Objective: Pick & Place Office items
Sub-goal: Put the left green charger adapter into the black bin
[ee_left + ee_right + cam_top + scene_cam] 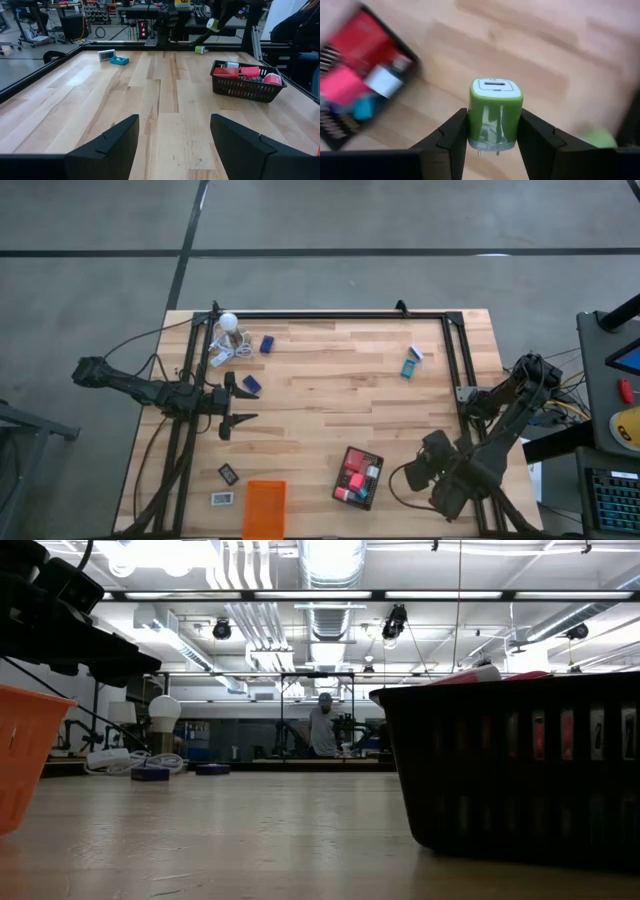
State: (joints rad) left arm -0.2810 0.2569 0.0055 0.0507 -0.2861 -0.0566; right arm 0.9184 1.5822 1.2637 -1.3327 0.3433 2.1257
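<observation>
pale wood planks of the table (330, 390) carry scattered office items. right gripper (492, 145) hovers just right of the black basket (358, 477), fingers clenched on a green usb charger (495, 114). the basket already holds red, pink and white pieces. this looks like the carry step; next calls for swinging left over the basket and letting go. left gripper (172, 145) waits at the left side, fingers spread and empty, near a dark blue block (251, 383). teal box (409, 367) lies far right, orange tray (264, 508) at the near edge.
</observation>
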